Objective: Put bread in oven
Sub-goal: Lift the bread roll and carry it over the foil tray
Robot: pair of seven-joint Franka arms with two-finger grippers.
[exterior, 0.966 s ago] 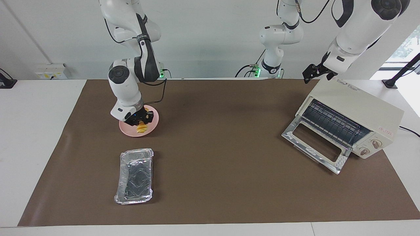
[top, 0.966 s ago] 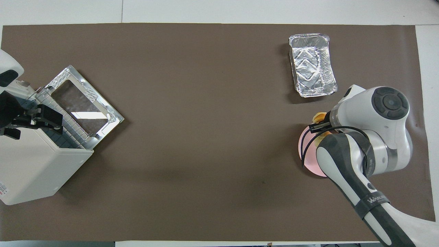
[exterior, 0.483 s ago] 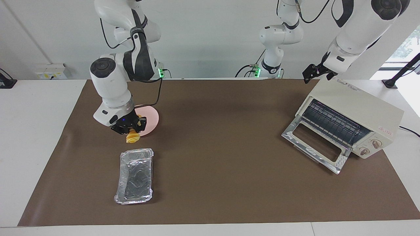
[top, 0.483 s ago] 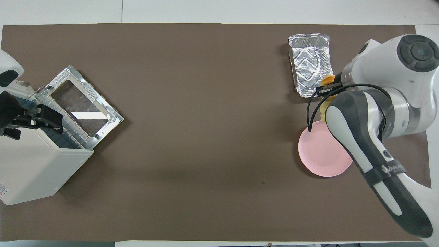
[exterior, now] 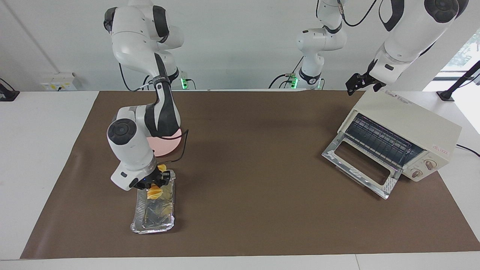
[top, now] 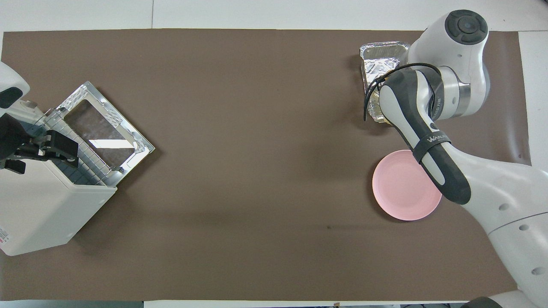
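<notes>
Bread (exterior: 154,193) hangs clamped in the right gripper (exterior: 153,184), low over the foil tray (exterior: 165,221), while the oven (exterior: 408,131) gapes well apart at the left arm's end, under the spread-fingered left gripper (exterior: 356,85).

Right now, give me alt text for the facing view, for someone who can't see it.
The right gripper holds the bread over the foil tray, the pink plate bare beside it. At the table's other end the oven stands door down, the open left gripper waiting above it.
</notes>
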